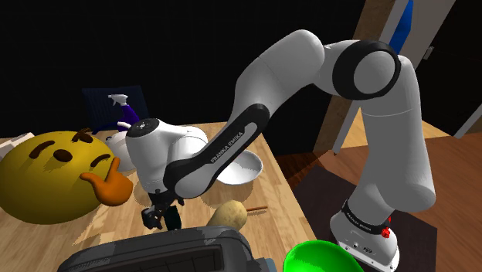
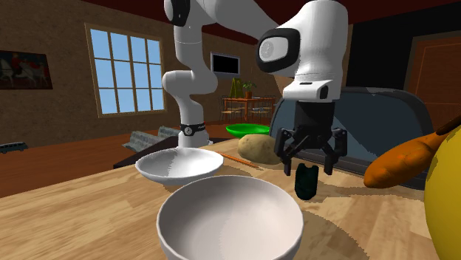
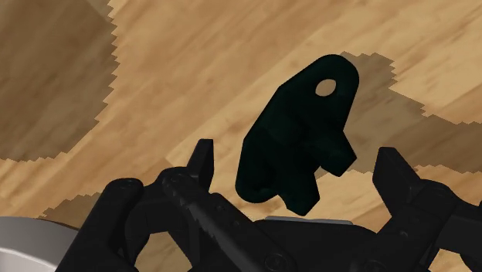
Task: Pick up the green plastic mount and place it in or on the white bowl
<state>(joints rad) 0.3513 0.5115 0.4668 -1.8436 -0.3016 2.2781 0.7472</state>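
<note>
1. My hand (image 2: 310, 161) is spread wide and holds nothing. Its 2 fingers (image 3: 202, 161) stand well apart.
2. The mount (image 2: 306, 182) (very dark green, close to black as rendered) stands on the tabletop (image 2: 89, 214) directly under my hand. It sits between the lines of the fingers, and neither finger touches it.
3. In the wrist view, the mount's long axis runs from the thick base up to the tab with the hole. It lies roughly crosswise to the line joining my fingers, with some slant. I judge that a straight descent would bring the fingers down on either side of the narrow body, and that a small wrist turn could square the grip.
4. There are 2 white bowls. The large bowl (image 2: 230, 218) is near the mount and the shallow bowl (image 2: 179, 164) is farther off. The large bowl looks like the shorter carry.
</note>
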